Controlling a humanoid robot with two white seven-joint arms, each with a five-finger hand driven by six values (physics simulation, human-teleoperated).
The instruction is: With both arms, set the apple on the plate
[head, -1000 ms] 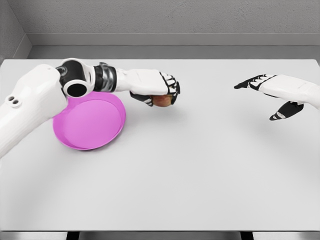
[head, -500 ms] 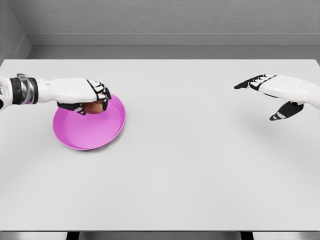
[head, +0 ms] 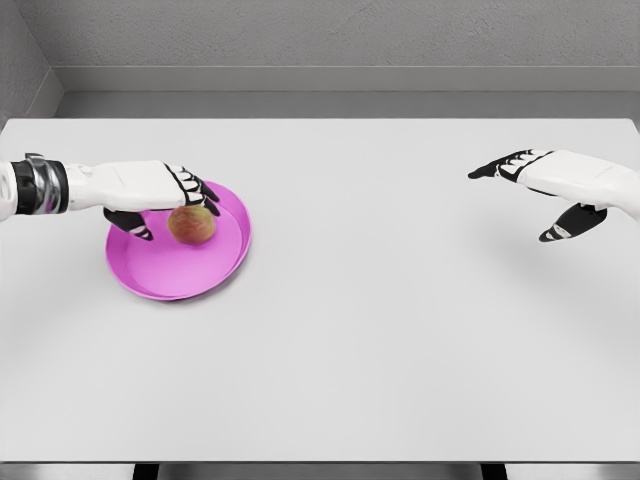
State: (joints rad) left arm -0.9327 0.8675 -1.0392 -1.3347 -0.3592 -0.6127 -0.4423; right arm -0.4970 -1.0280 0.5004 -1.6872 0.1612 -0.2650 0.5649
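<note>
White table (head: 400,330), russet-green apple (head: 191,224) on pink plate (head: 170,275), left hand (head: 150,187) fingers spread

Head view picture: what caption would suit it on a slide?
Left hand opens above an apple on the pink plate; right hand hovers open far across the table.

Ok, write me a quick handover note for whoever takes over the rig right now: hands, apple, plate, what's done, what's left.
Left hand: open, fingers spread over the apple, not gripping it.
Right hand: open, holding nothing, over the table at the far right.
Apple: sits in the plate, in its far half, just under the left fingers.
Plate: pink, on the left side of the table.
Done: apple is on the plate.
Left: draw the left hand clear without nudging the apple, then probably rest both arms.
</note>
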